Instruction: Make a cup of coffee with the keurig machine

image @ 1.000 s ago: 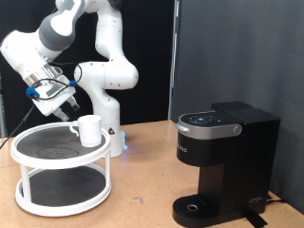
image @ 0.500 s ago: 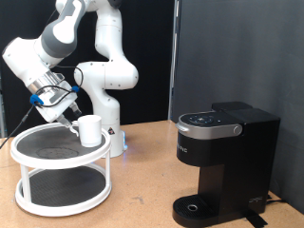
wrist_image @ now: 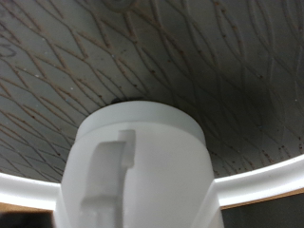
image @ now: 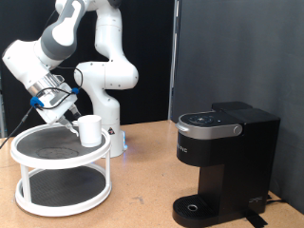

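Exterior view, claw (image: 68, 111) just beside cup (image: 90, 129) on white stand (image: 38, 195), opening unclear

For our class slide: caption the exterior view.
Gripper beside white cup on two-tier stand; keurig machine waits apart.

Robotics lab: black backdrop curtain (image: 228, 47) (bench-mounted arm (image: 100, 57))

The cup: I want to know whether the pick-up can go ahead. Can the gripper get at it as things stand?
Probably yes. The gripper hangs just beside the cup on the white stand's top tier, with nothing visible between them.
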You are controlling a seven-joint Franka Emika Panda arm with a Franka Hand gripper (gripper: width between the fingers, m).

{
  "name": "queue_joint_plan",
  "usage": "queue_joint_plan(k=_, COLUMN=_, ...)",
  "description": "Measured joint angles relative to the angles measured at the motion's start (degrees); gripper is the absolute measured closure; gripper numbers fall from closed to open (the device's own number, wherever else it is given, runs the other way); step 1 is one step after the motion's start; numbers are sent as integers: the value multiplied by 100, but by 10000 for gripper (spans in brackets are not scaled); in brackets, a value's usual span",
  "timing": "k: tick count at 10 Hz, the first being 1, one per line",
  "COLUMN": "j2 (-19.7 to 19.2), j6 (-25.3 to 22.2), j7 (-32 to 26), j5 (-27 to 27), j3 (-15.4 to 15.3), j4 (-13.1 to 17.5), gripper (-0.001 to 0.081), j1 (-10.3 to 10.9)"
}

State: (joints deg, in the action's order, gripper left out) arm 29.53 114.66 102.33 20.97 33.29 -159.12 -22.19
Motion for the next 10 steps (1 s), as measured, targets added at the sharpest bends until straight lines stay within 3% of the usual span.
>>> queue_joint_plan(k=1, j2=-16, j6=20, j7=0, j5=7, j3=0, j4=0, gripper=360, j1=0)
queue_joint_plan(k=2, j2=-41, j6=33, j7=0, j5=13, j3=0, j4=0, gripper=360, j1=0)
queue_joint_plan(k=3, j2=-68, j6=50, j7=0, j5=31, j3=0, j4=0, gripper=552, j1=0)
queue_joint_plan(k=4, j2=-84, j6=68, j7=0, j5=53, j3=0, j4=0, gripper=688, j1=0)
queue_joint_plan(k=5, j2=-95, j6=89, j7=0, j5=80, j3=0, j4=0, gripper=688, j1=0)
queue_joint_plan(k=6, j2=-104, j6=113, j7=1, j5=93, j3=-1, j4=0, gripper=781, j1=0)
queue_joint_plan(k=10, j2=-113, j6=138, j7=163, j5=96, j3=-32, j4=0, gripper=804, j1=-13)
